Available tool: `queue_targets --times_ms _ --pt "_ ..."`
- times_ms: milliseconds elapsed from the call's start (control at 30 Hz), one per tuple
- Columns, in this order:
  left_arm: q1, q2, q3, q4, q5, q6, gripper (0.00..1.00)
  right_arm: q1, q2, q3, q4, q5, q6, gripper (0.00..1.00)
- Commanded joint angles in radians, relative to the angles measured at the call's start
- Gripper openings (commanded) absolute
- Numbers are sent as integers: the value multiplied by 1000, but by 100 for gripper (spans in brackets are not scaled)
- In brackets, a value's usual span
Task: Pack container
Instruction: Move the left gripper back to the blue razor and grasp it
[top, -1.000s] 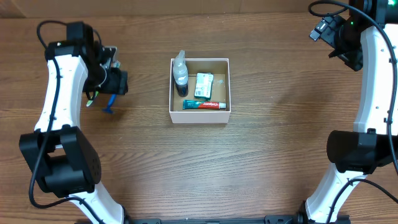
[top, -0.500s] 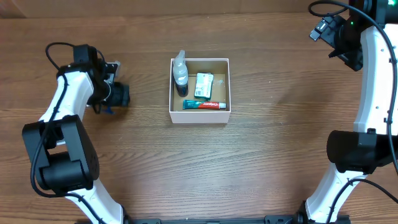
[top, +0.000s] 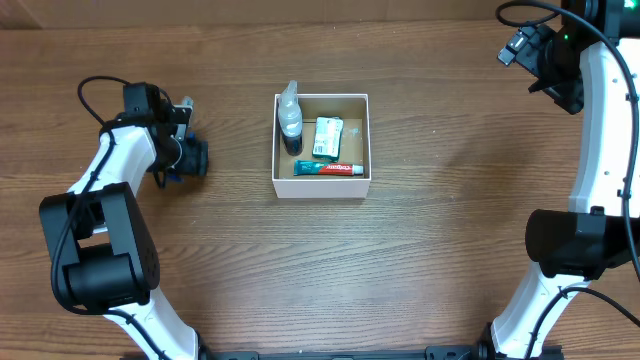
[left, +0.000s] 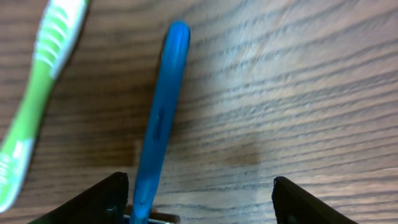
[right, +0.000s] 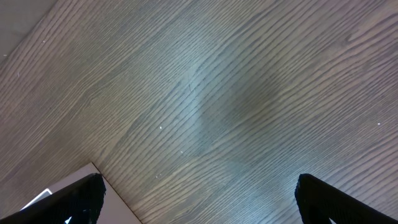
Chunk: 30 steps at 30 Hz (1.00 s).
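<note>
The container (top: 322, 186) is a square white box with a brown floor at the table's middle. In it lie a clear bottle (top: 290, 122), a green-and-white soap packet (top: 328, 137) and a toothpaste tube (top: 328, 169). My left gripper (left: 199, 205) is open, low over the table at the left (top: 185, 155). A blue razor handle (left: 158, 124) lies between its fingers, close to the left finger. A green toothbrush (left: 37, 87) lies just left of it. My right gripper (right: 199, 199) is open and empty, high at the far right.
A white corner of the container (right: 37, 196) shows at the lower left of the right wrist view. The right arm (top: 600, 120) stands along the right edge of the wooden table.
My left gripper has dropped lower and moved slightly right, down over the blue razor. The right arm has not moved.
</note>
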Motion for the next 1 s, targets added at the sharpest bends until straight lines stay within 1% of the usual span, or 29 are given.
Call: queue_targets --times_ms 0,167,200,233,267,433,600,667,800,967 --pt "5 10 -40 21 -21 3 70 -3 -8 8 4 -1 0 100" --pt "6 10 -68 37 -21 2 57 -3 -8 8 4 -1 0 100" --pt "6 10 -75 41 -23 -6 52 -3 -8 8 4 -1 0 100" --pt "6 10 -79 43 -23 -12 44 -3 -8 8 4 -1 0 100" --pt "5 10 -79 43 -22 -19 39 -3 -8 8 4 -1 0 100" --pt "5 10 -79 43 -22 -23 21 -3 -8 8 4 -1 0 100" --pt "4 10 -79 43 -21 -46 6 -3 -8 8 4 -1 0 100" --pt "4 10 -79 44 -21 -54 4 -3 -8 8 4 -1 0 100" --pt "3 10 -67 37 -16 -110 4 -3 -8 8 4 -1 0 100" --pt "3 6 14 -44 29 -124 4 -3 -8 8 4 -1 0 100"
